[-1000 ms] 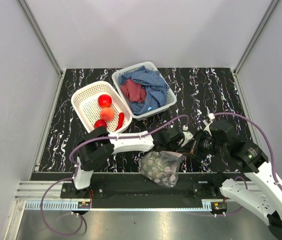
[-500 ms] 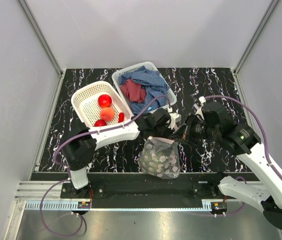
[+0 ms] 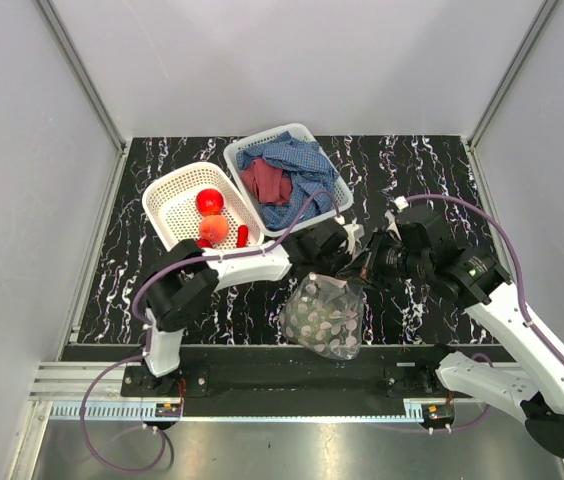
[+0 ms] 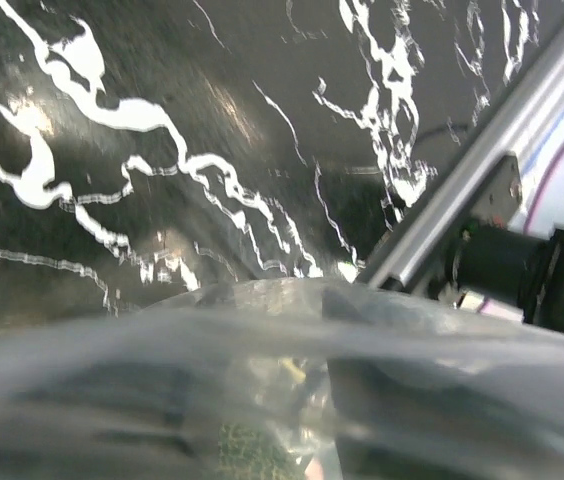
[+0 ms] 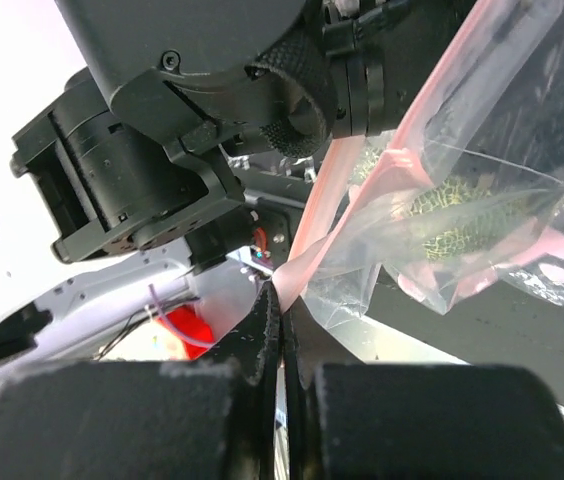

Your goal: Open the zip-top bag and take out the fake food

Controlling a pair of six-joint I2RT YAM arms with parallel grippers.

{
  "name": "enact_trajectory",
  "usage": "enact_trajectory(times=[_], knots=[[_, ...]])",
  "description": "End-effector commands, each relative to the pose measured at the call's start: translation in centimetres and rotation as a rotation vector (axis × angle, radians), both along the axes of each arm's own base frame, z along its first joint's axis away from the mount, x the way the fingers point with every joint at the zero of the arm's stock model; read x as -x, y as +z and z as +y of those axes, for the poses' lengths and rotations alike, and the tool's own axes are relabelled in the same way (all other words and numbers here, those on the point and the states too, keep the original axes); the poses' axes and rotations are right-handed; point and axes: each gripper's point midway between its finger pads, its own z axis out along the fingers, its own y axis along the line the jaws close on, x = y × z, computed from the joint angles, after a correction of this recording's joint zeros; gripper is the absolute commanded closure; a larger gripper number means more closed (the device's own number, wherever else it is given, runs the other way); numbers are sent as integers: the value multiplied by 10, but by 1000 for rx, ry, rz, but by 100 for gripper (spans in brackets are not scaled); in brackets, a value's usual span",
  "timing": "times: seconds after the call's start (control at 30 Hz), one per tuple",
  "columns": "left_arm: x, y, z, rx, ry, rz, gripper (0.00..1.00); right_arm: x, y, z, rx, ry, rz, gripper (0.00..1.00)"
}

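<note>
Sitting at the left, a white perforated basket [image 3: 167, 192] is cradling food [image 3: 209, 201] already out of the bag: glossy red rounds, a peach one and a slim chili. The left gripper [image 3: 340, 252] is reaching across to the bag's mouth, probably to grasp the food inside. Blurred film is covering its wrist view, so I cannot tell whether its jaws are clamping or loose. The bag [image 3: 324, 318] is hanging between the two grippers near the table's [image 3: 412, 170] front edge. It is clear, crinkly and dotted pale pink, and it is sagging into a soft pouch. A greenish netted piece [image 5: 442, 215] is showing through the plastic, so the emptying is looking unfinished. The right gripper [image 5: 280, 300] is pinching the pink zip strip, jaws clenched flat on the thin edge, likely drawing that lip away to keep the mouth gaping.
</note>
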Motion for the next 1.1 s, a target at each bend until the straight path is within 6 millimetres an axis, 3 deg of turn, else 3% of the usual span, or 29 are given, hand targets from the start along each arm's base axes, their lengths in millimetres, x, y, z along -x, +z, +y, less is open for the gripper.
enact_trajectory(times=[0.0, 0.03, 0.13, 0.33, 0.53, 0.67, 0.77, 0.8, 0.87, 0.9, 0.97, 1.07], knots=[[-32, -35, 2, -101, 181, 9, 62, 16, 36, 10, -147, 59, -44, 100], [-32, -45, 4, -124, 188, 21, 67, 16, 36, 9, -147, 55, -43, 100], [-24, -59, 7, -164, 185, 36, 69, 16, 34, 8, -143, 47, -41, 100], [-17, -67, 7, -153, 165, 49, 72, 15, 29, 7, -134, 39, -34, 100], [-28, -52, 1, -94, 185, 2, 99, 18, 30, 4, -141, 30, -35, 100], [-33, -39, -3, -63, 183, -18, 100, 19, 30, 2, -144, 22, -33, 100], [-41, -21, 7, -79, 195, -67, 100, 20, 28, 0, -140, 16, -35, 100], [-47, -6, 13, -72, 205, -87, 100, 20, 28, 0, -137, 17, -39, 100], [-50, 4, 29, -109, 209, -109, 100, 19, 28, -1, -130, 20, -52, 100], [-57, 27, 35, -91, 224, -143, 100, 18, 27, -2, -120, 22, -66, 100], [-57, 39, 52, -143, 208, -174, 100, 15, 31, -2, -112, 25, -92, 100], [-57, 76, 66, -140, 182, -240, 100, 8, 38, -4, -89, 17, -144, 100]])
